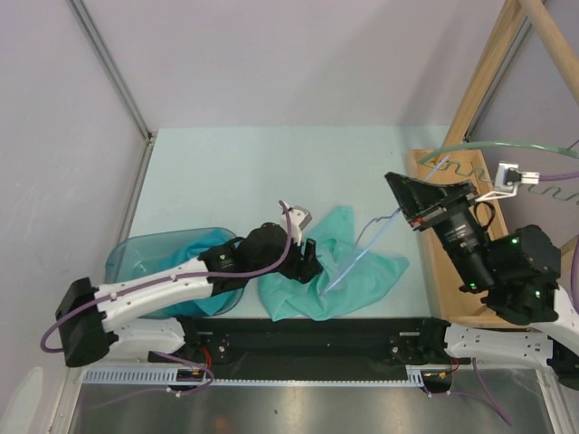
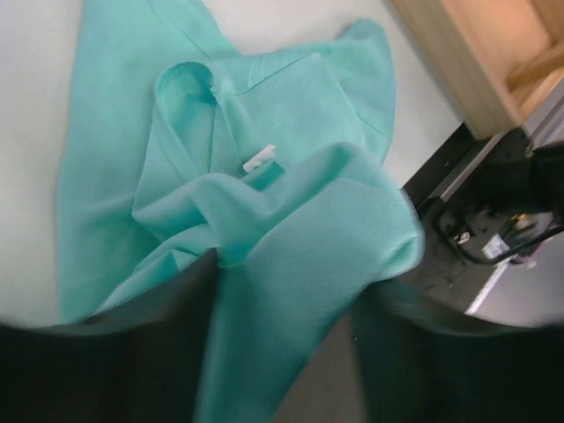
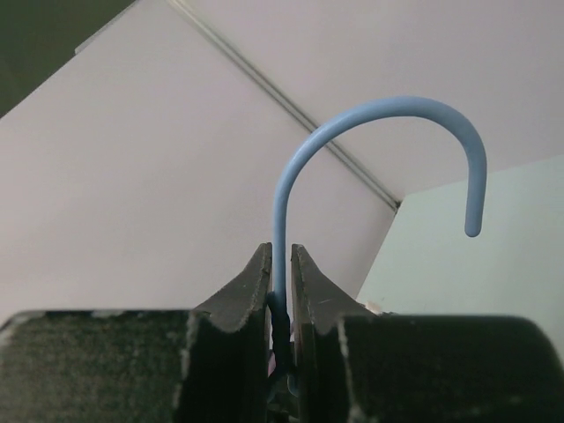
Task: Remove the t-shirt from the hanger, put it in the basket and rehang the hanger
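The teal t-shirt (image 1: pixel 353 267) lies crumpled on the table near its front edge. A light blue wire hanger (image 1: pixel 380 226) slants from the shirt up to my right gripper (image 1: pixel 404 201). That gripper (image 3: pixel 280 264) is shut on the hanger's neck, and the hook (image 3: pixel 388 110) curves above the fingertips. My left gripper (image 1: pixel 312 262) is on the shirt's left part. In the left wrist view a fold of the t-shirt (image 2: pixel 291 220) rises between the dark fingers (image 2: pixel 115 352), and the gripper (image 2: pixel 282 300) is open around it. The collar and its white label (image 2: pixel 260 159) lie beyond.
A translucent blue bin (image 1: pixel 154 258) sits at the left under my left arm. A wooden board (image 1: pixel 434 262) and a slanted wooden frame (image 1: pixel 488 72) stand on the right, with cables near them. The table's black front edge (image 1: pixel 344 330) runs just below the shirt.
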### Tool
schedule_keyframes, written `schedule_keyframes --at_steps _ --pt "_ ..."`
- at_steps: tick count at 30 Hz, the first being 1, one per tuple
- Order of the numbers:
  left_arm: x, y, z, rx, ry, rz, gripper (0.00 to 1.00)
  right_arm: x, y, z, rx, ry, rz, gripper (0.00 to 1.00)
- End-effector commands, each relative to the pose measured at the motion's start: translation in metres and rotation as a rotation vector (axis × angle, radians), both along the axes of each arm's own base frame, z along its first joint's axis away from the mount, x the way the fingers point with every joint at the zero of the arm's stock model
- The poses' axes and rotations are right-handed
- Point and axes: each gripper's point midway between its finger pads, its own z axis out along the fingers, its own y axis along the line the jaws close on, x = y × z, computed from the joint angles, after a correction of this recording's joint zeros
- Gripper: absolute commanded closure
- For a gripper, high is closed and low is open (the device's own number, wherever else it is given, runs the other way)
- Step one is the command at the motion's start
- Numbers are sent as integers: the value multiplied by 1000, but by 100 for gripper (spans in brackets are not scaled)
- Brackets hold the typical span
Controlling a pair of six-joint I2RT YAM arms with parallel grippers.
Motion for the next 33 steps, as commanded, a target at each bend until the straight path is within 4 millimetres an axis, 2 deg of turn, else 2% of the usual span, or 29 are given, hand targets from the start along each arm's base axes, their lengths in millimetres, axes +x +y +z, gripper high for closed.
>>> schedule_keyframes --at_steps 1,2,3,5,6,8,9,11,13,16,18,19,20,21,22,23,24,25,26,29,30,32,33 --pt "1 -40 3 -72 29 -94 19 9 -15 -24 -62 56 -90 100" --pt "2 -42 -6 -50 44 -95 7 9 -16 -25 -65 57 -90 100" --pt "4 -46 -24 -10 66 -95 0 9 -16 -26 -71 59 -90 100" --pt "10 -49 -37 27 69 -77 0 8 -14 -27 -76 58 -83 100" --pt "10 -50 -59 82 94 -76 0 9 -12 -30 -81 60 -81 100" --pt "18 -50 -75 141 97 -36 0 9 -12 -31 -85 57 -82 100" --pt "16 -49 -96 205 118 -24 0 9 -12 -31 -83 56 -84 100" --pt "25 -49 -111 270 112 31 0 10 -12 -34 -90 59 -91 100" --pt "24 -50 -137 362 133 45 0 11 -12 -38 -98 62 -94 100" --pt "21 -54 -161 439 140 57 1 11 -14 -42 -96 68 -98 100" --pt "20 -54 -170 457 135 72 14 11 -16 -43 -97 71 -104 100" --pt "18 -50 -177 467 141 73 24 11 -18 -44 -96 72 -105 100" --pt "19 -52 -179 447 140 78 54 11 -19 -44 -95 74 -107 100" --pt "19 -50 -181 443 141 86 67 11 -20 -45 -100 77 -109 100" --pt "15 -43 -186 448 148 88 76 10 -20 -45 -98 78 -108 100" --pt "16 -46 -177 408 135 92 90 9 -22 -45 -94 78 -106 100" --pt "15 -41 -177 406 132 95 98 9 -21 -47 -101 82 -104 100" --pt "14 -39 -172 394 125 95 100 9 -21 -48 -104 83 -104 100" --pt "16 -41 -156 359 109 95 99 9 -22 -48 -102 84 -104 100" --pt "18 -35 -129 335 73 95 100 10 -24 -49 -104 82 -114 100" --pt "22 -33 -106 290 44 107 100 10 -24 -50 -104 81 -113 100" --pt "27 -23 -81 271 -3 128 100 10 -24 -49 -102 79 -113 100" --pt "31 -17 -51 211 -39 144 100 9 -26 -48 -98 76 -112 100"
